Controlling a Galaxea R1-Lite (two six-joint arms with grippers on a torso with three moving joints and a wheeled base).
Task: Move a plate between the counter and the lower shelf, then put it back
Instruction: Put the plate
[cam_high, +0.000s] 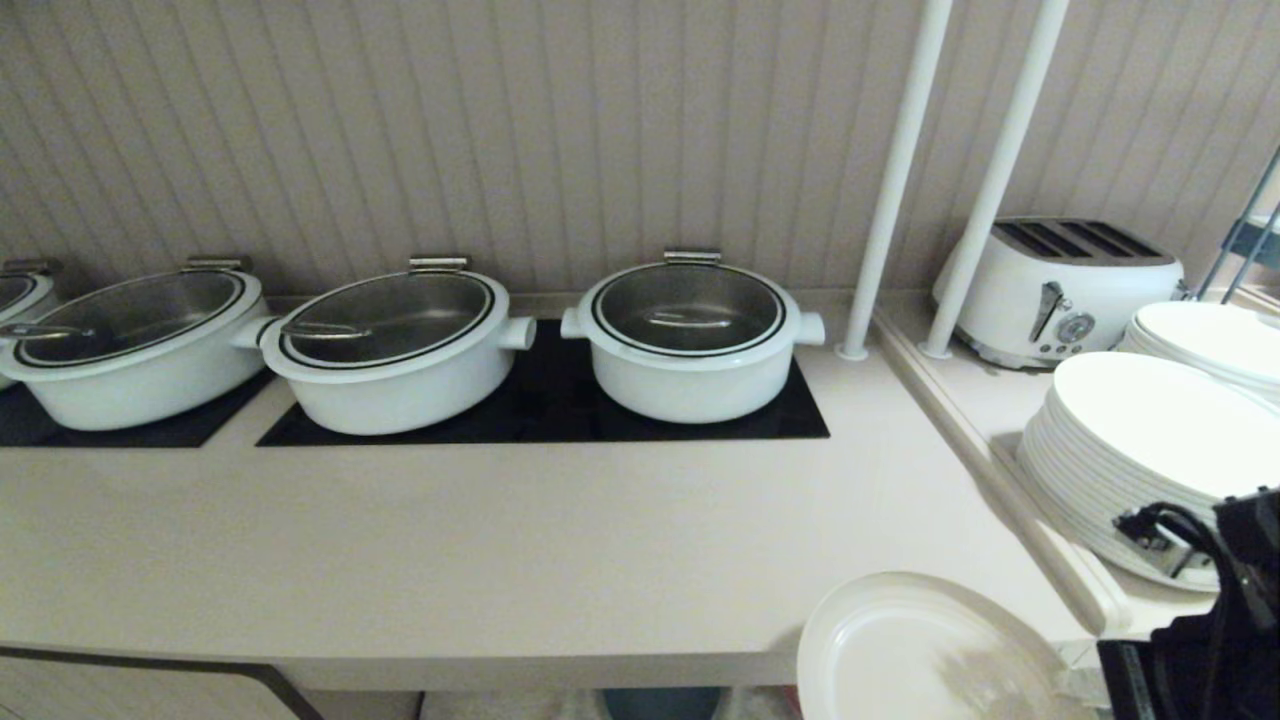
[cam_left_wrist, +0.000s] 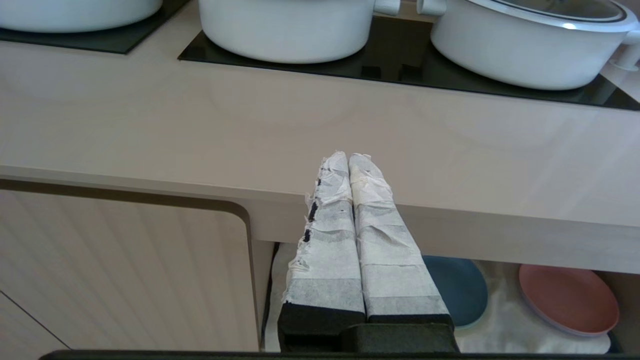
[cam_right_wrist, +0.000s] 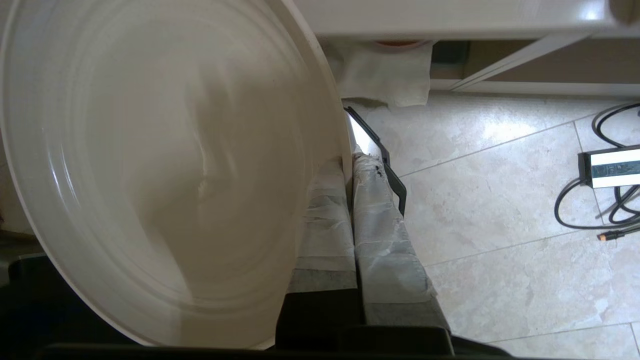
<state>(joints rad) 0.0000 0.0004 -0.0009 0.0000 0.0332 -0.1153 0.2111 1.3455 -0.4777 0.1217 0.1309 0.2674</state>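
The cream plate (cam_high: 905, 650) hangs in the air at the counter's (cam_high: 450, 560) front edge, near its right end. My right gripper (cam_right_wrist: 348, 162) is shut on the plate's rim, one finger inside the rim and one outside. The plate (cam_right_wrist: 160, 170) is held tilted over the floor. The right arm (cam_high: 1210, 640) enters at the head view's lower right corner. My left gripper (cam_left_wrist: 349, 157) is shut and empty, parked in front of the counter's (cam_left_wrist: 200, 130) thick edge. Below that edge is the lower shelf with its white cloth (cam_left_wrist: 505, 325).
A blue plate (cam_left_wrist: 460, 290) and a pink plate (cam_left_wrist: 567, 300) lie on the shelf cloth. Four white lidded pots (cam_high: 690, 340) stand on black hob panels. A toaster (cam_high: 1060, 290), stacked white plates (cam_high: 1130, 450) and two white poles (cam_high: 890, 180) stand at the right. A power strip (cam_right_wrist: 612, 167) with cables lies on the floor.
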